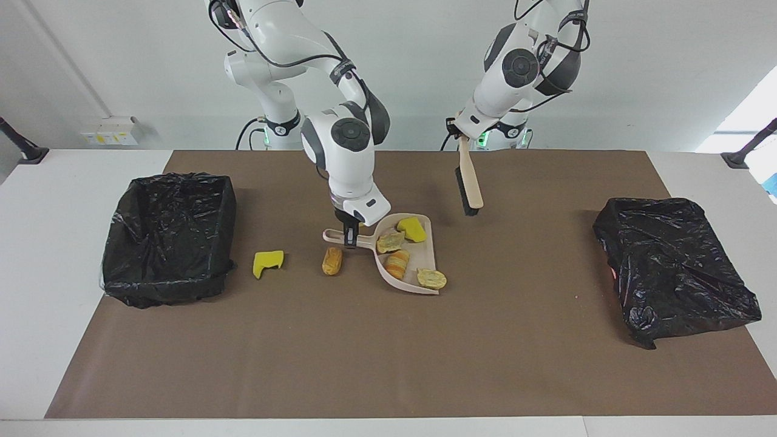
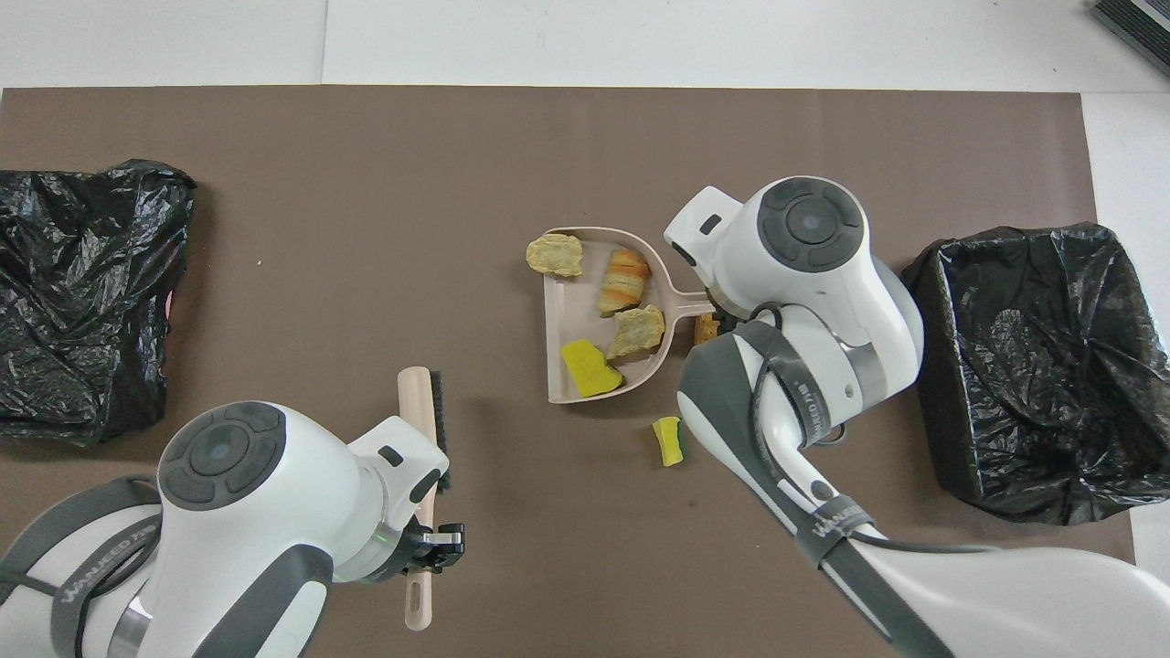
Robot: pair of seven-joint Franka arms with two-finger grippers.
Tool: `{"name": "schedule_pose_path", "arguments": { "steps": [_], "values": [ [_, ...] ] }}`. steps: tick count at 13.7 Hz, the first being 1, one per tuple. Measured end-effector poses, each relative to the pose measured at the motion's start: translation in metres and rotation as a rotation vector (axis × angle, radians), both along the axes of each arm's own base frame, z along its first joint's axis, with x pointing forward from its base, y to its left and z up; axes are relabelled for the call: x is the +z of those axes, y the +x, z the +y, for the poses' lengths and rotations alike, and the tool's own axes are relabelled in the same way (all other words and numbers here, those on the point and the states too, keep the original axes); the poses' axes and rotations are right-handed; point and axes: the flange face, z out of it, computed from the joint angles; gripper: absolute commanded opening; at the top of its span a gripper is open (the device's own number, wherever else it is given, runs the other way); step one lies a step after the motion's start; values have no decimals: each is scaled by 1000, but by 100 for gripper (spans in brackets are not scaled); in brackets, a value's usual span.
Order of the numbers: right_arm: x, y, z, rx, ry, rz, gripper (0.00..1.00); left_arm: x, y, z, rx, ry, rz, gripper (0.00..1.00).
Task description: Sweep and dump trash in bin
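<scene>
the right gripper is clamped on the thin handle of the beige plastic dustpan, fingers pinching from above so the pan sits level and its load cannot slide out of the open mouth, which faces the left arm's end of the table. the pan is held well above the brown mat. in it lie four pieces of the trash: a bright yellow sponge bit at the end nearer the robots, two tan bread-like chunks in the middle, and another flat tan chunk at the lip, farthest from the robots and likeliest to slip off.

the left gripper is shut on the handle of the beige hand brush with black bristles, which is held roughly level, clear of the mat and away from the pan; judged so, it is out of the way of the carry.

three pieces are not in the pan: a tan roll just beside the handle, a yellow notched sponge bit between it and the open black-lined bin at the right arm's end, and a green-backed sponge bit nearer the robots than the pan. a second black-bagged bin sits at the left arm's end.

the sweep is partly done; dumping now would leave those three behind.
</scene>
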Motion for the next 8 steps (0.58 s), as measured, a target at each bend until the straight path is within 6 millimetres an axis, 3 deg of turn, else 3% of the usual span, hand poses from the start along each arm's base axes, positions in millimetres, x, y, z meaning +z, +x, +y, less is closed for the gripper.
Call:
{"name": "schedule_pose_path", "arguments": {
  "steps": [3,5,8],
  "values": [
    [25,22,-50,-9,59,9,0,-1,6,-13,29,-18,-68,0],
    [36,29,-84,-18,56,32,0,-13,-2,-42,44,-8,-96,0],
    [46,34,-130,7,46,84,0,-47,-15,-87,34,6,-113,0]
  ]
}}
